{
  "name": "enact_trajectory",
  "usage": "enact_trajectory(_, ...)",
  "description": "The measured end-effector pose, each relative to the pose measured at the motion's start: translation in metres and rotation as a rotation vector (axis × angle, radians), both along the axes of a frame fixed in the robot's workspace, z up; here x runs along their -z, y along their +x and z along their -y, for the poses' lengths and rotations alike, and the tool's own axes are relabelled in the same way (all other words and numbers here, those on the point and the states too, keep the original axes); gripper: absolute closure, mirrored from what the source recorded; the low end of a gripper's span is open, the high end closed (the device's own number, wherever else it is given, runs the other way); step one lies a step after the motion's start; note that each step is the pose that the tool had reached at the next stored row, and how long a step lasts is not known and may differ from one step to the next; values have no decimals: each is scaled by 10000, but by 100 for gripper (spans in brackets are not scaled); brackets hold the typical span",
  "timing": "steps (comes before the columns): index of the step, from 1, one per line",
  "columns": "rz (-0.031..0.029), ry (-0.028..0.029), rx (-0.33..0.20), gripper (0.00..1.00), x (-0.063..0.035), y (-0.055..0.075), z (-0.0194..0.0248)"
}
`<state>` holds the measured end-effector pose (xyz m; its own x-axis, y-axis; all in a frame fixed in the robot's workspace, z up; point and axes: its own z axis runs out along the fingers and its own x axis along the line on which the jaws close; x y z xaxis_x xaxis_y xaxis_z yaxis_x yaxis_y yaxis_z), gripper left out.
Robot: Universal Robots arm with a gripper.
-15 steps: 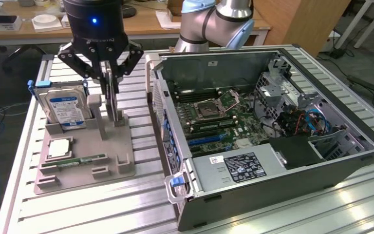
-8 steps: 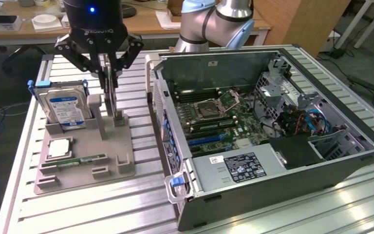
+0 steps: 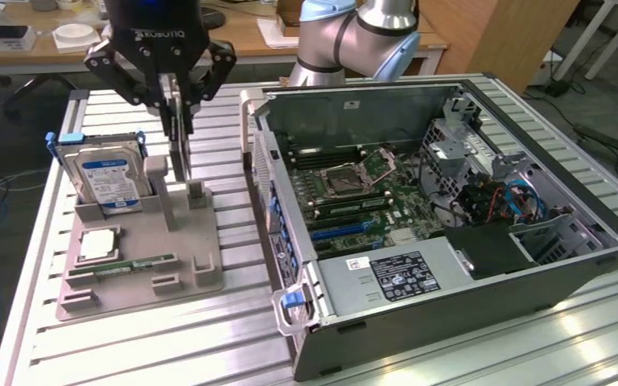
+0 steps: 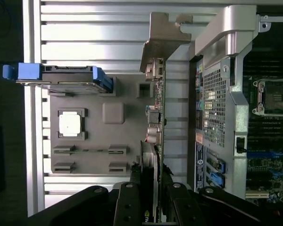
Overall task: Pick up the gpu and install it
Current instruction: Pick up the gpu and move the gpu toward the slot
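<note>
The gpu (image 3: 183,157) hangs edge-on as a thin dark card between the black fingers of my gripper (image 3: 177,108), which is shut on it. Its lower end sits at or just above the upright slot of the grey holder stand (image 3: 194,197); I cannot tell whether they touch. In the wrist view the gpu (image 4: 159,108) runs away from my gripper (image 4: 150,200), with its pale metal bracket (image 4: 165,35) at the far end. The open computer case (image 3: 566,265) lies to the exterior view's right, and its motherboard (image 3: 357,197) is exposed.
The grey parts stand (image 3: 196,257) also carries a silver hard drive with a blue label (image 3: 105,173), a square processor chip (image 3: 100,241) and a green memory stick (image 3: 126,265). Everything rests on a ribbed aluminium table (image 3: 126,346). The case's near wall (image 4: 217,94) stands close beside the card.
</note>
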<state>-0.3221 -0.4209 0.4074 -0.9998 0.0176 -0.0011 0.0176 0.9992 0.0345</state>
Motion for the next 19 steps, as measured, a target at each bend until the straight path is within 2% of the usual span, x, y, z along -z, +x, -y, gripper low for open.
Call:
enact_trajectory(4, 1, 1, -3, 73, -21, 19, 1)
enact_trajectory(7, 0, -26, -2, 73, -21, 61, 0)
enact_trajectory(8, 0, -45, -2, 73, -22, 75, 0)
enact_trajectory(11, 1, -158, -2, 73, -21, 116, 0)
enact_trajectory(12, 1, -177, -2, 73, -21, 125, 0)
enact_trajectory(19, 0, -168, -1, 73, -5, 248, 0)
